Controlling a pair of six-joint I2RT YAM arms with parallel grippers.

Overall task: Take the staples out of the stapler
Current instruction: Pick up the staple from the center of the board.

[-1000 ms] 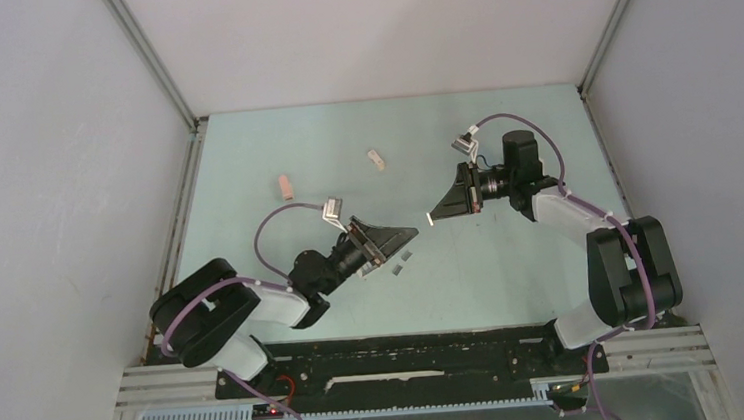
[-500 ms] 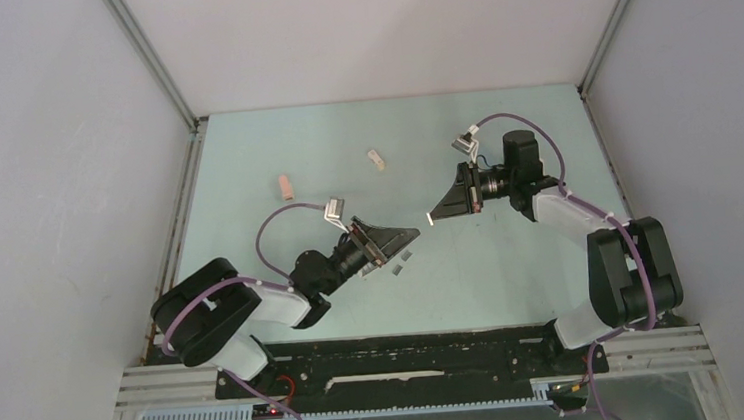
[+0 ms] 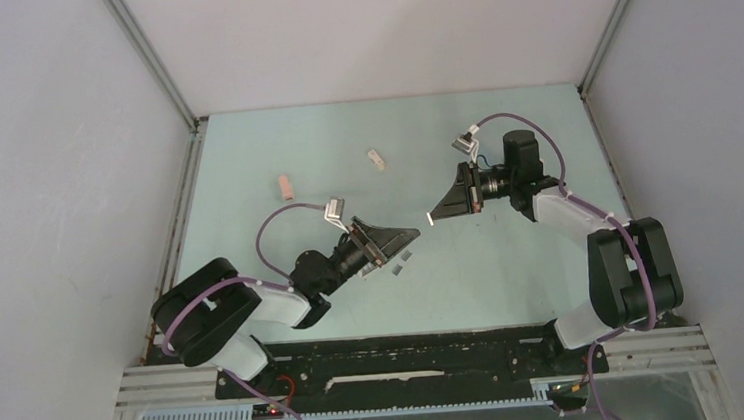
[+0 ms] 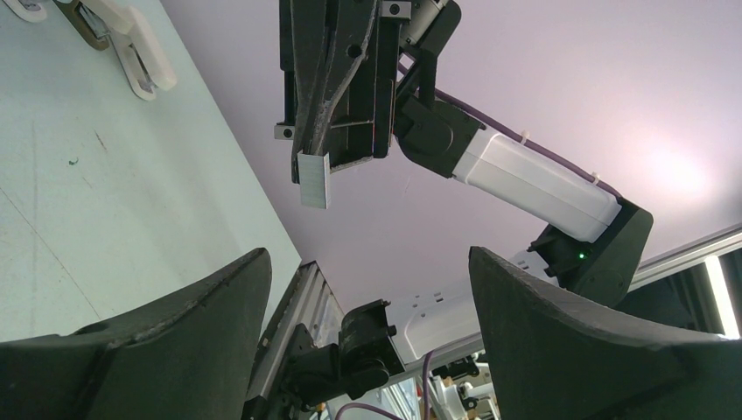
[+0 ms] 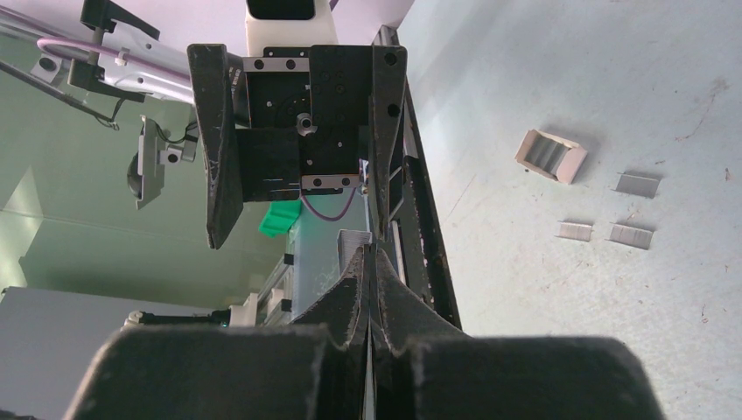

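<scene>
My right gripper (image 3: 433, 217) is shut on a short silver-grey strip of staples (image 4: 313, 178) and holds it above the table; the strip's end sticks out past the fingertips in the right wrist view (image 5: 354, 238). My left gripper (image 3: 405, 239) is open and empty, just left of and below the right one, with its jaws wide apart (image 4: 367, 262). Three more staple strips (image 5: 631, 235) lie on the table under the left gripper (image 3: 404, 260). A pink stapler (image 3: 286, 185) and a white stapler (image 3: 376, 159) lie further back, away from both grippers.
A small open box (image 5: 549, 156) lies beside the loose strips. The white stapler also shows at the top left of the left wrist view (image 4: 140, 57). Grey walls enclose the pale green table (image 3: 513, 269) on three sides.
</scene>
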